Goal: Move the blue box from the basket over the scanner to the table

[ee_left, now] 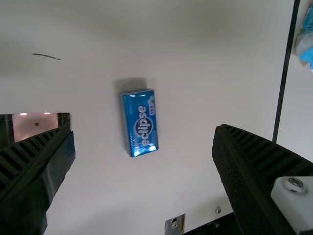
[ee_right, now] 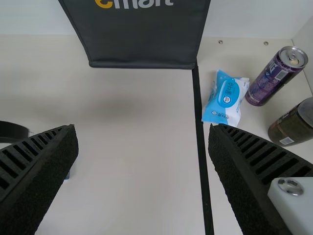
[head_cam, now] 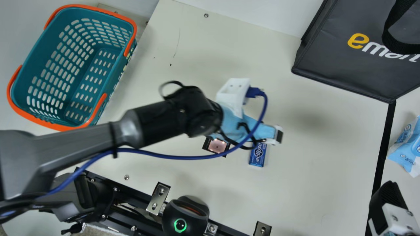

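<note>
While the left fingers (head_cam: 279,135) hang open above, the blue box (head_cam: 258,154) lies on the surface (head_cam: 315,164) near the scanner (head_cam: 217,146), its long axis pointing toward the black rail (head_cam: 131,196). The right fingers (head_cam: 388,198) are spread.

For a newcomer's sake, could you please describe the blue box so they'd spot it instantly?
On the cream table, right of the teal basket, find the square scanner. The blue box lies beside it, glossy, oblong and white-lettered, unlike the pinkish scanner.
</note>
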`<action>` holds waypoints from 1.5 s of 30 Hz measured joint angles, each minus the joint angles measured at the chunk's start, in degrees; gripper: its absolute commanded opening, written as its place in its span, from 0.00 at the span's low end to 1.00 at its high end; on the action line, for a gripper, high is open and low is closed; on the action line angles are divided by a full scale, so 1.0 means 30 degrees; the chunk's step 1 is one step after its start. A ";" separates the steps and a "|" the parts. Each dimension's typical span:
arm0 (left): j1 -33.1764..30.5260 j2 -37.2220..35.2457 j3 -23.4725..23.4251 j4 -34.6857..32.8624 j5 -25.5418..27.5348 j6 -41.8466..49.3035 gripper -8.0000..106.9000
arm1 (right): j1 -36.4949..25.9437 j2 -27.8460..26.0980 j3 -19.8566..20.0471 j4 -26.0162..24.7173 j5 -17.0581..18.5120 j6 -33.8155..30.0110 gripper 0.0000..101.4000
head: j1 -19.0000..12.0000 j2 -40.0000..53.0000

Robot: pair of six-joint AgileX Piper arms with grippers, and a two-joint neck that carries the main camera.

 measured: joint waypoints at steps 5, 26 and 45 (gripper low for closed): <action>0.2043 -0.2627 0.1933 -0.1371 0.0581 0.3301 0.85 | 0.0000 0.0000 0.0000 0.0000 0.0000 0.0000 0.94 | 0.0029 0.0000; 1.1360 -1.1192 0.3714 0.1674 0.4198 0.9853 0.85 | 0.0000 0.0000 0.0000 0.0000 0.0003 0.0000 0.94 | 0.0000 0.0000; 1.2370 -1.3221 0.3570 0.6601 0.4481 0.8881 0.85 | 0.0000 0.0000 0.0000 0.0000 0.0003 0.0000 0.94 | 0.0029 -0.6123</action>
